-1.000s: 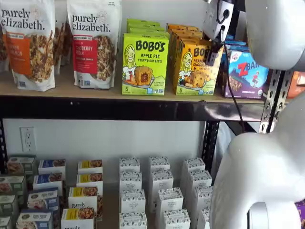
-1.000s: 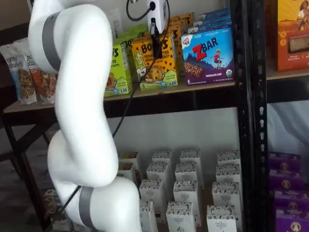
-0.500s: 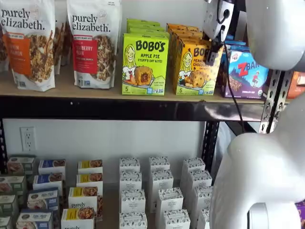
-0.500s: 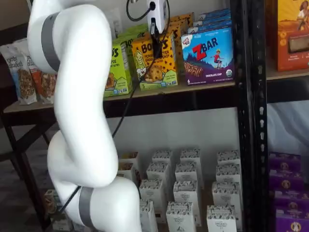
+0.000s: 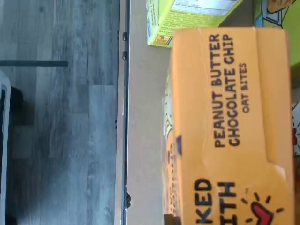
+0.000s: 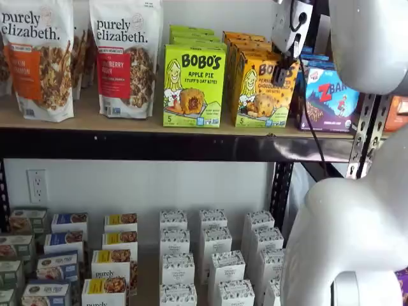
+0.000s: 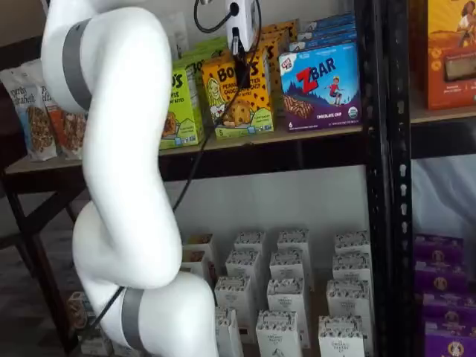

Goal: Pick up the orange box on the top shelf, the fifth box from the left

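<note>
**Gripper over the orange box on the top shelf**

In the wrist view I look straight down on the orange box [image 5: 229, 131]. Its matte cardboard top panel fills much of the picture's right half, with black block letters reading "PEANUT BUTTER CHOCOLATE CHIP OAT BITES". The panel's long axis runs alongside the shelf's front edge, and a fold line crosses the flap near one end. Beside the box lies a strip of the tan, smooth top shelf [image 5: 143, 140], bounded by a thin metal lip; past that lip is grey wood-grain flooring. A lime-green box [image 5: 187, 18] sits just beside one end of the orange box.

In a shelf view the orange box [image 6: 260, 92] stands upright, printed face toward me, long axis vertical, at the front of a row of like cartons. The lime-green Bobo's box [image 6: 193, 86] is just beside it on one flank, a blue Zbar box [image 6: 330, 99] on the other. The gripper [image 6: 285, 58] hangs at the orange box's upper corner; I see its white body and dark fingers, but I cannot tell whether they are parted or closed.

In a shelf view from the side, the orange box [image 7: 239, 100] again stands upright on the board [image 7: 297, 135], between green and blue cartons. The gripper [image 7: 239, 46] sits at its top edge, side-on, so I cannot tell its state here either.
</note>
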Robot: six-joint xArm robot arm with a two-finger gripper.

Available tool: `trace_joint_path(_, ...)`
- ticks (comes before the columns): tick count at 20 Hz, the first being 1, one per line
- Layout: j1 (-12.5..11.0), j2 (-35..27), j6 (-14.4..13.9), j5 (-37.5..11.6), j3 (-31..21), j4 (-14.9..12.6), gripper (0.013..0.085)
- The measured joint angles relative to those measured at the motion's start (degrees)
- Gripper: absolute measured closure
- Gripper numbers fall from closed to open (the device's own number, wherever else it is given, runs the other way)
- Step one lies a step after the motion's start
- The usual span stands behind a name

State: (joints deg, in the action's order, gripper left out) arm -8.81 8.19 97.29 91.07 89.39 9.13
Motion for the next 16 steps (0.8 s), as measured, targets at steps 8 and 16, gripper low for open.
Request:
trace_joint_path(8, 0.74, 0.48, -0.68, 1.42, 0.64, -1.23, 0.065)
trace_joint_path(16, 2.12, 2.86, -2.4, 7.53, 2.17, -2.1, 0.065)
